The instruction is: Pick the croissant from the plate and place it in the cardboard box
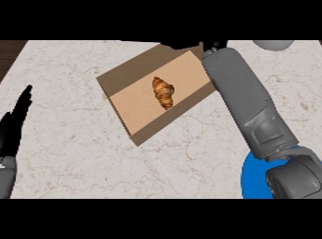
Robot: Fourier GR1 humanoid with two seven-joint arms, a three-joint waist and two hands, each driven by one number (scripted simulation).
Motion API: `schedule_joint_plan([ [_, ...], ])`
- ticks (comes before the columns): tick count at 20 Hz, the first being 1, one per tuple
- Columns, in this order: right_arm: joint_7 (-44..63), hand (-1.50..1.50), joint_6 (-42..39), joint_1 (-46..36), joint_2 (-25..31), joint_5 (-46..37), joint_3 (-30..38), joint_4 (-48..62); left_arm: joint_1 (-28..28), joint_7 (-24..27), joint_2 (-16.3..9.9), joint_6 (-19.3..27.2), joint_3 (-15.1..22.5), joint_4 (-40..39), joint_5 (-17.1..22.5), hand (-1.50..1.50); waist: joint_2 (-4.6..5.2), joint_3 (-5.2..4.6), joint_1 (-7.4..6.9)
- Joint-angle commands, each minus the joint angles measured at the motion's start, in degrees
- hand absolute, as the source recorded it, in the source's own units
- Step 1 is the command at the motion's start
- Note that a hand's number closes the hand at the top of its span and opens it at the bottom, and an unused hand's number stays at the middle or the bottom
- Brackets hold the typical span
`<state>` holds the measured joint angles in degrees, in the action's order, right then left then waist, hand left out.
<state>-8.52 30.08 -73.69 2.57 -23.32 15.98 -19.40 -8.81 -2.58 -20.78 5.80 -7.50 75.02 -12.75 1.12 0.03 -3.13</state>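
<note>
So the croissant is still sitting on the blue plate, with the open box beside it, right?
Not quite. The head view shows the croissant lying inside the cardboard box, not on the blue plate, which sits at the lower right under the robot's right forearm.

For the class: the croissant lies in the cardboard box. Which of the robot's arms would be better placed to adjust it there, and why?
Probably the right. Its forearm reaches alongside the cardboard box holding the croissant, though its hand is hidden. The left hand rests open at the counter's left edge, well away.
</note>
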Motion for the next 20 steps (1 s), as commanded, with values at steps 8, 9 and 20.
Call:
schedule_joint_plan([
  [8,-4.02,-1.5,-8.31,8.55,8.94,6.16,3.88,-6.09,1.66,-2.72,0.22,0.75,-1.08,2.0,-1.04,0.0,-1.14,-0.01,2.77],
  [9,-5.44,-1.5,-10.61,12.07,9.7,6.85,3.71,-8.45,4.08,-1.89,-0.04,0.26,-1.4,3.29,-0.66,0.0,-1.36,-0.01,3.15],
  [20,-6.01,-1.5,-29.51,26.95,23.28,9.42,2.09,-18.16,4.01,-1.31,-1.55,-1.72,-3.51,3.53,0.16,0.0,-1.24,-0.02,3.24],
])
